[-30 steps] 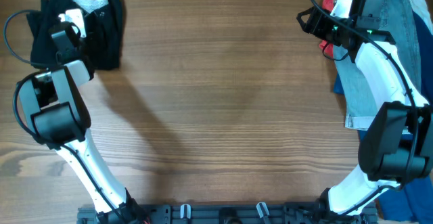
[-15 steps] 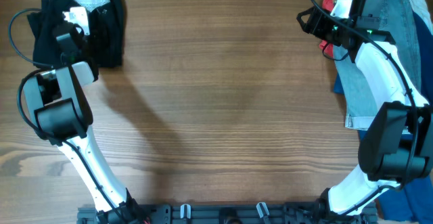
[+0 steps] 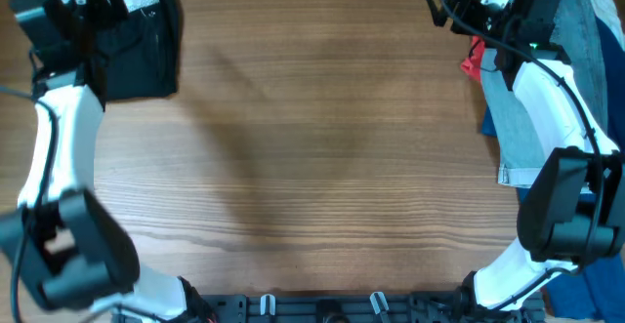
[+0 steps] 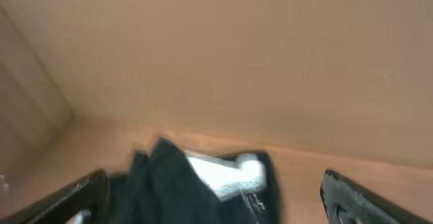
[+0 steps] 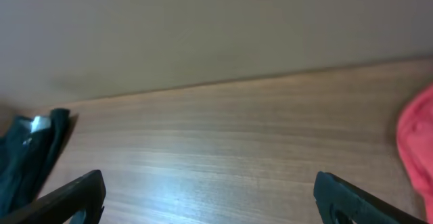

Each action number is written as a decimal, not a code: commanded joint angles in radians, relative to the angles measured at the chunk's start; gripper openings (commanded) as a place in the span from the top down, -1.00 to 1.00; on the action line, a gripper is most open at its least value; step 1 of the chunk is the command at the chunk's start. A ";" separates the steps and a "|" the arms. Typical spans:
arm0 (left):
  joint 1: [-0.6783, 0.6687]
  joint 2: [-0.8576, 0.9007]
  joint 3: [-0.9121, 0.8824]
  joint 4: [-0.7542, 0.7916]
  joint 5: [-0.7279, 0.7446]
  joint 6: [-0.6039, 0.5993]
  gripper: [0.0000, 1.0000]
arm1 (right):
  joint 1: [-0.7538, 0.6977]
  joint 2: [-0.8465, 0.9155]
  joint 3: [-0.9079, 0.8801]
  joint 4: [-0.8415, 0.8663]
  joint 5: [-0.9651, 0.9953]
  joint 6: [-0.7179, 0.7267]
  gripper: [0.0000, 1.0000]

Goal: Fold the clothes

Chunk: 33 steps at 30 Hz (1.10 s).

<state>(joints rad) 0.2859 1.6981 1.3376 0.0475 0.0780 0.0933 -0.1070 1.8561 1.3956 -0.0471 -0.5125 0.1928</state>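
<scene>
The left arm and right arm are wearing white shells between bulky black joints, thin black cables are trailing alongside, and the left gripper and right gripper are showing black fingers.

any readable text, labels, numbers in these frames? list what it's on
None readable in any view.
White label inside the black garment: the only likely spot for print, but too blurred in the left wrist view and too small overhead.
Denim shorts: no lettering visible.
Red cloth: no lettering visible.
</scene>
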 commanded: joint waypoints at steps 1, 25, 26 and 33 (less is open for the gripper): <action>-0.040 -0.113 -0.008 -0.158 0.037 -0.154 -1.00 | 0.005 -0.152 0.000 -0.009 -0.050 -0.094 -0.99; -0.051 -0.127 -0.008 -0.435 0.037 -0.154 -0.99 | 0.005 -0.741 -0.001 -0.758 0.091 -0.160 -0.99; -0.051 -0.127 -0.008 -0.435 0.037 -0.154 -0.99 | 0.005 -0.741 -0.001 -0.744 0.091 -0.167 -0.99; -0.051 -0.127 -0.008 -0.435 0.037 -0.154 -0.99 | 0.014 -0.779 -0.045 -0.690 0.195 -0.179 -0.99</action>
<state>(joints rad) 0.2337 1.5764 1.3331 -0.3897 0.1036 -0.0479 -0.1009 1.1221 1.3952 -0.7776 -0.4023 0.0460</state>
